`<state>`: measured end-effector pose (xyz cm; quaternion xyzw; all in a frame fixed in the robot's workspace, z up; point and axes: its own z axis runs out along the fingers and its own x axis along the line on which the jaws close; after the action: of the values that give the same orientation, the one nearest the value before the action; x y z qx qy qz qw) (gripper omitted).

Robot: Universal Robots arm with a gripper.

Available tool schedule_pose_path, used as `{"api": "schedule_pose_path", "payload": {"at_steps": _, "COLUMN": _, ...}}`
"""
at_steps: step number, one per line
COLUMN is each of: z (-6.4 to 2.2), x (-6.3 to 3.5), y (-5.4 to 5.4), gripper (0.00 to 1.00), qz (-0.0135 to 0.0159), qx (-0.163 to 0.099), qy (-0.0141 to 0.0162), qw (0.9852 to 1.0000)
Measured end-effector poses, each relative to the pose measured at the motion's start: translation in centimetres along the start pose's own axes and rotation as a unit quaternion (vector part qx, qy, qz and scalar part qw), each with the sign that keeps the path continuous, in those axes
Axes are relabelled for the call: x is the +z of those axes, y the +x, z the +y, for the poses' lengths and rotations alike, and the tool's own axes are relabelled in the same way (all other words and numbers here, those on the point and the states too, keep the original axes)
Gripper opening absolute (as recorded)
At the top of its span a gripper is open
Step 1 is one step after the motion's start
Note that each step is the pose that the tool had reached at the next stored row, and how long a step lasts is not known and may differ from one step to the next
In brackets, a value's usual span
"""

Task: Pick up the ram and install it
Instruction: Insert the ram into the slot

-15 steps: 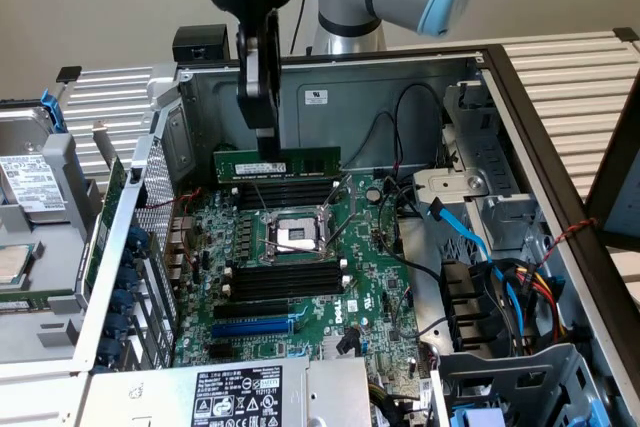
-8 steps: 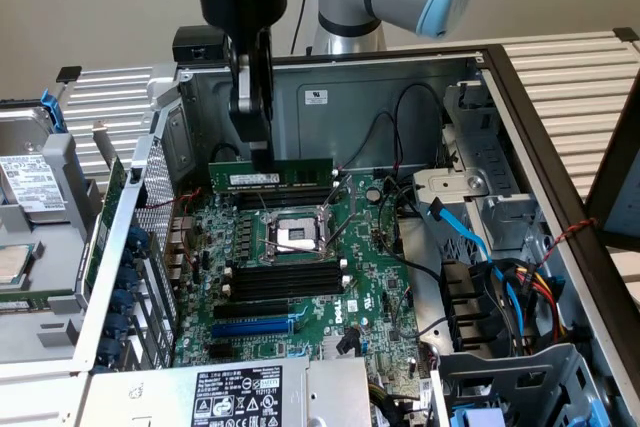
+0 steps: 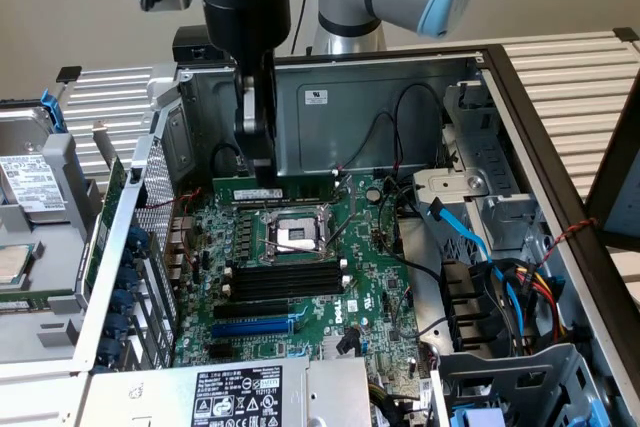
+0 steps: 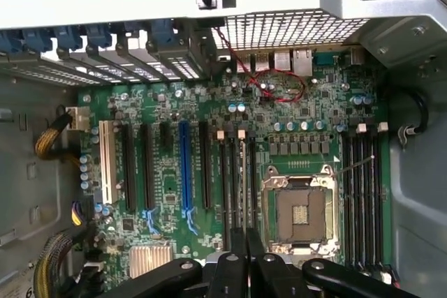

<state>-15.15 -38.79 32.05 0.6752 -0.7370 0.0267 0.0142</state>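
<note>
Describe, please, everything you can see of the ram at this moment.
The ram is a long, thin green circuit-board stick. It is held on edge in the air above the motherboard, and it runs across the exterior view. Its chips cannot be made out, but its white label can be seen. The tip of the shut pincer grips it near the middle of the top edge.

pc repair workshop: opened case [image 3: 400, 97], loose hdd [image 3: 30, 187]
</note>
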Motion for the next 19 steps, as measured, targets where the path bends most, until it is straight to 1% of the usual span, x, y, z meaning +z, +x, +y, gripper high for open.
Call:
{"api": "schedule_pose_path", "payload": {"at_steps": 3, "z": -0.25, "x": 0.43, "y": 0.0, "gripper": 0.12, "qz": 0.0001, "qx": 0.000, "qy": -0.0013, "qw": 1.0000}}
{"api": "schedule_pose_path", "payload": {"at_steps": 6, "z": -0.32, "x": 0.88, "y": 0.0, "gripper": 0.12, "qz": 0.0002, "qx": 0.000, "qy": -0.0024, "qw": 1.0000}}
{"api": "schedule_pose_path", "payload": {"at_steps": 19, "z": -0.30, "x": 3.25, "y": 0.1, "gripper": 0.12, "qz": 0.0002, "qx": 0.000, "qy": -0.0027, "qw": 1.0000}}
